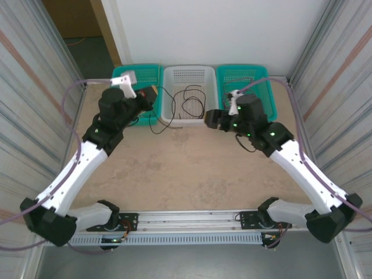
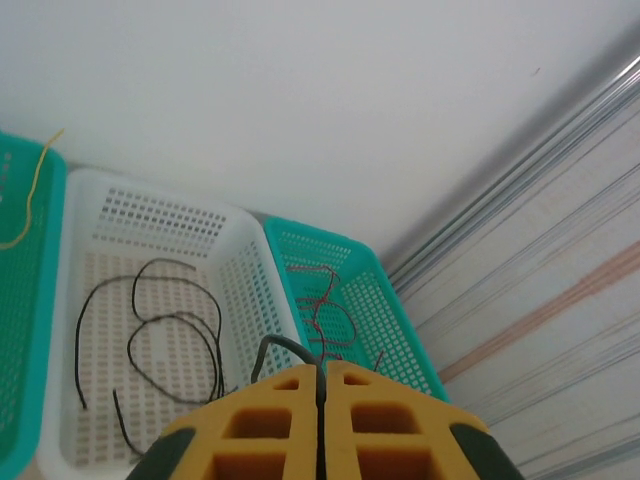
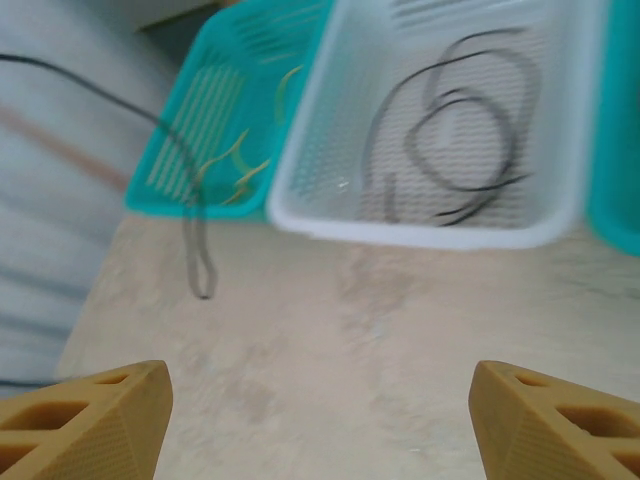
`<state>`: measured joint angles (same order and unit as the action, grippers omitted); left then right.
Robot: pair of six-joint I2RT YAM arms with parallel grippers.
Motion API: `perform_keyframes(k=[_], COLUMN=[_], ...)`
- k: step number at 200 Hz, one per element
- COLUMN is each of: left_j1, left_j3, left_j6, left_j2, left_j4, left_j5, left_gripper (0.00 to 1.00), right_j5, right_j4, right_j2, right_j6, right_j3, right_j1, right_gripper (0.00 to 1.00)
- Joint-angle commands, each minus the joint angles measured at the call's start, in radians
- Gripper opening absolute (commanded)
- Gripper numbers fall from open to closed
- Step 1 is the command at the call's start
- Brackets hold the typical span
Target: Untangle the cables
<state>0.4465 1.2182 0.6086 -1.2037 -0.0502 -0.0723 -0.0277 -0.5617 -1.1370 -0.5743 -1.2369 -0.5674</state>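
Cables (image 2: 175, 320) in three baskets (image 1: 168, 119), left pincer (image 2: 322, 375) clamping one

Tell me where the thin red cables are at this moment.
In the left wrist view, the thin red cables lie inside the right teal plastic mesh basket, beside the middle white plastic mesh basket.

Robotics lab test cell, mottled beige desk (image 1: 186, 168) under the left claw (image 1: 153, 92) and right claw (image 1: 208, 119), ribbed grey sheet-metal panels (image 1: 35, 75) outboard of each, plain white wall (image 1: 232, 29) beyond, aluminium mounting rail (image 1: 186, 217) behind them.
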Motion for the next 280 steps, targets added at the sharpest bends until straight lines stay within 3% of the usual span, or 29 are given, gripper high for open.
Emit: perform_keyframes(k=[1,52,59,71,78,85,88,114,122,139,166,179,189,199,217,232,259,266,280], left_j1=[-0.03,-0.061,-0.063,-0.062,-0.062,-0.063,-0.063,-0.058,-0.055,-0.053,-0.042,-0.036,-0.052,-0.097,-0.22,-0.331,-0.382,-0.381,-0.379], left_j3=[0.156,0.447,0.463,0.494,0.508,0.509,0.507,0.458,0.448,0.39,0.111,-0.077,-0.191,-0.269,-0.478,-0.654,-0.783,-0.756,-0.722], left_j6=[-0.101,-0.065,-0.055,-0.035,-0.026,-0.019,-0.018,-0.054,-0.098,-0.198,-0.421,-0.607,-0.65,-0.674,-0.663,-0.638,-0.665,-0.685,-0.71], left_j2=[-0.127,-0.517,-0.562,-0.626,-0.652,-0.67,-0.673,-0.639,-0.614,-0.529,-0.311,-0.217,-0.169,-0.13,-0.056,-0.022,-0.113,-0.148,-0.213], left_j4=[0.02,0.104,0.117,0.093,0.071,0.059,0.057,0.011,-0.024,-0.063,0.071,0.185,0.214,0.151,0.203,0.343,0.635,0.602,0.602], left_j5=[-0.087,-0.243,-0.269,-0.288,-0.295,-0.304,-0.306,-0.249,-0.209,-0.108,0.196,0.381,0.568,0.644,0.66,0.58,0.551,0.504,0.461], left_gripper=[0.0,0.0,0.15,0.53,0.7,0.95,0.98,0.99,0.99,0.99,0.99,0.99,0.99,0.99,0.99,0.99,0.99,0.99,0.99], right_j5=[0.031,0.077,0.097,0.145,0.183,0.219,0.23,0.285,0.326,0.487,0.54,0.615,0.672,0.748,0.852,0.841,0.651,0.618,0.456], right_j4=[-0.105,-0.151,-0.165,-0.191,-0.201,-0.2,-0.194,-0.027,0.047,0.212,0.464,0.456,0.439,0.443,0.662,0.915,1.199,1.155,1.326], right_j2=[0.03,0.107,0.117,0.133,0.143,0.17,0.182,0.304,0.345,0.411,0.421,0.34,0.249,0.161,0.013,-0.094,-0.278,-0.295,-0.352], right_j6=[-0.039,-0.044,-0.041,-0.041,-0.042,-0.042,-0.042,0.002,-0.003,-0.066,0.07,0.095,0.124,0.132,0.264,0.365,0.448,0.482,0.552], right_j3=[0.057,0.101,0.101,0.1,0.103,0.112,0.118,0.226,0.285,0.427,0.61,0.614,0.605,0.605,0.678,0.755,0.799,0.767,0.811], right_j1=[0.063,0.088,0.095,0.11,0.117,0.123,0.125,0.129,0.131,0.134,0.199,0.24,0.273,0.291,0.294,0.315,0.393,0.394,0.44], right_gripper=[0.77,0.77,0.77,0.78,0.8,0.81,0.81,0.9,1.0,0.99,0.99,0.99,0.99,0.99,0.99,0.99,0.99,0.99,0.99])
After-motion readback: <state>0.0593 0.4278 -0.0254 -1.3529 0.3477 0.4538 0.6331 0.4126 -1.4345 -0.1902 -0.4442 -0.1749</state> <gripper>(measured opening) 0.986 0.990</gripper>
